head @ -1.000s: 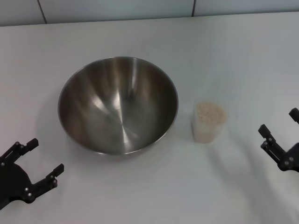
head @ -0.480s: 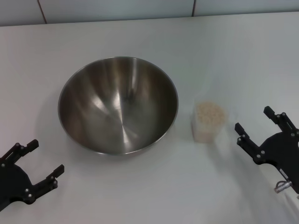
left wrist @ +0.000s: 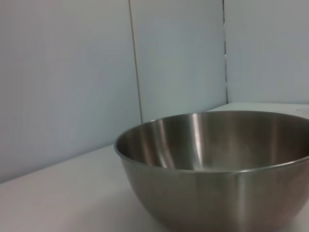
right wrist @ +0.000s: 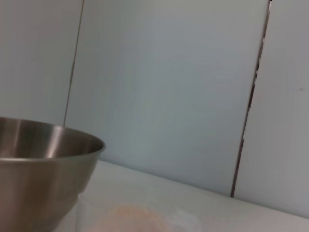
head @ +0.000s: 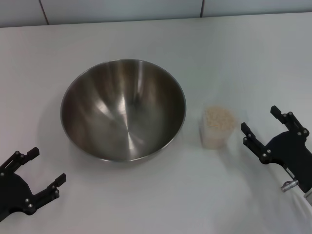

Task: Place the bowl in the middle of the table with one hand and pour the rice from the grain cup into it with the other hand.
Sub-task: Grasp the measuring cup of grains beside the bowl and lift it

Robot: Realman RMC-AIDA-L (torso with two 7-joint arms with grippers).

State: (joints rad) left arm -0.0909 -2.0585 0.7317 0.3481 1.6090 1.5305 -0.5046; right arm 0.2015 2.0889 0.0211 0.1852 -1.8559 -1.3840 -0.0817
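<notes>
Head view | bowl (head: 123,109) stood mid-worktop (head: 146,200), empty | grain cup (head: 218,127) full, ungrasped | right gripper (head: 266,127) beside it, left gripper (head: 43,166) idle, fingers apart | pour outstanding

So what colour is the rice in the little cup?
The rice is off-white with a beige tint, filling the clear grain cup. The head view shows it best.

Right tool (head: 262,127) reaches inward with fingers spread; left tool (head: 45,167) rests low, spread.
</notes>
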